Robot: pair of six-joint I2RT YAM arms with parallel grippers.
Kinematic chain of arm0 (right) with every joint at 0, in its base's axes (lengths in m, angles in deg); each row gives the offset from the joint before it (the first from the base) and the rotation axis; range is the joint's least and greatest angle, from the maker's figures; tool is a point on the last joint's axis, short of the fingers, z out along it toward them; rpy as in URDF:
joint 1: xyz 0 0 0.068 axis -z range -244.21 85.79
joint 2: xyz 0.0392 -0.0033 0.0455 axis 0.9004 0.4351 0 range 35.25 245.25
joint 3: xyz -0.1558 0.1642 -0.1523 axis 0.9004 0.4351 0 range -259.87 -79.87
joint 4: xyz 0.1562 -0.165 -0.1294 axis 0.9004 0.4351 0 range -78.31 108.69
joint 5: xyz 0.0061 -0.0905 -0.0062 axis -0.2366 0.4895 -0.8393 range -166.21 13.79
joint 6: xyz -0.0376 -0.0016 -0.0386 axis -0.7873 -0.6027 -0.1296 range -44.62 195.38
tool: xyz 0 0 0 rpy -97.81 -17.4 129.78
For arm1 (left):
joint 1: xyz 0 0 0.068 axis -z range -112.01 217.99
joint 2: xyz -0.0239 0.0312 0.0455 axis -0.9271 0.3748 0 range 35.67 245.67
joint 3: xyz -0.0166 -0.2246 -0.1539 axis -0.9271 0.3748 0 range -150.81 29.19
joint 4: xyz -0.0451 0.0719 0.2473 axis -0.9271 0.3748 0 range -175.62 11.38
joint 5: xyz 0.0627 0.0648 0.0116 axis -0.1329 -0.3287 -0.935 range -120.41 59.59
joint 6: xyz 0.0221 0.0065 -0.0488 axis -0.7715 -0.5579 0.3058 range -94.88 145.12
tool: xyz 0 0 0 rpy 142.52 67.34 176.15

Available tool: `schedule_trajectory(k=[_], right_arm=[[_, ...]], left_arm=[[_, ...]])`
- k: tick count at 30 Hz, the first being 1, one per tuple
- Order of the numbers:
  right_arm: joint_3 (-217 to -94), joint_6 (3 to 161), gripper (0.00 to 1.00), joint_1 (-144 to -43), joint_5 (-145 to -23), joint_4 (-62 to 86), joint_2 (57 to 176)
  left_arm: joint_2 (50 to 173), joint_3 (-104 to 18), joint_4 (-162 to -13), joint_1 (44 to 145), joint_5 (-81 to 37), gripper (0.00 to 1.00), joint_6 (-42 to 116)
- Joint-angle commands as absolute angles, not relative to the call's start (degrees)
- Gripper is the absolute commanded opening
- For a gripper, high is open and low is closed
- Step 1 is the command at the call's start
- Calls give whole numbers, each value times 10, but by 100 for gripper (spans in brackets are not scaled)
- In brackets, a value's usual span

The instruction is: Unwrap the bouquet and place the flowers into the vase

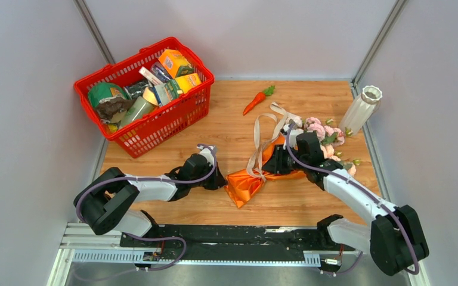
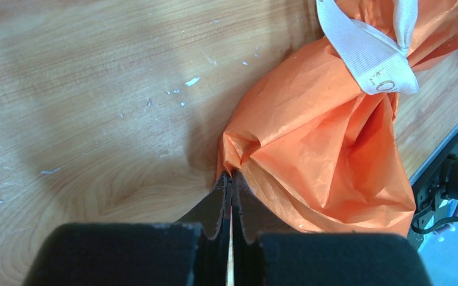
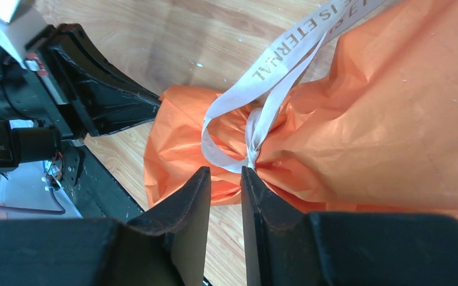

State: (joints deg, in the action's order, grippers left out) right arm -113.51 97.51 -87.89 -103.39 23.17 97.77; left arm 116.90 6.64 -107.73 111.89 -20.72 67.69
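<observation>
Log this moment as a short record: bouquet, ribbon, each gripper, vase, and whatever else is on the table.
bouquet: lying on table, orange paper on, ribbon tied
flowers: pink heads toward vase
left gripper: shut, pinching bouquet paper's edge
right gripper: jaws narrowly apart at ribbon knot
vase: upright, right side, no flowers in it
other: red basket, toy carrot

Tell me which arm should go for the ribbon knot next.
Right. The right end effector is poised at the ribbon knot with its jaws slightly apart. The left end effector is shut on the tail of the wrapping paper, so it likely serves better as the anchor.
</observation>
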Motion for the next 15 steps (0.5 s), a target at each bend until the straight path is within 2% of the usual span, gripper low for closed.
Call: schedule_trajectory(k=[1,8,12,15], right_arm=[[-1126,968,28,-894,-1041,189,1010],[-1121,964,28,-922,-990,183,1035],[-1116,959,33,-937,-950,182,1053],[-1119,954,28,-946,-929,183,1058]], left_arm=[[1160,50,-1072,1125,-198,0,677],[1162,52,-1074,1126,-198,0,682],[1163,52,-1074,1127,-200,0,682],[1164,51,-1076,1128,-201,0,683]])
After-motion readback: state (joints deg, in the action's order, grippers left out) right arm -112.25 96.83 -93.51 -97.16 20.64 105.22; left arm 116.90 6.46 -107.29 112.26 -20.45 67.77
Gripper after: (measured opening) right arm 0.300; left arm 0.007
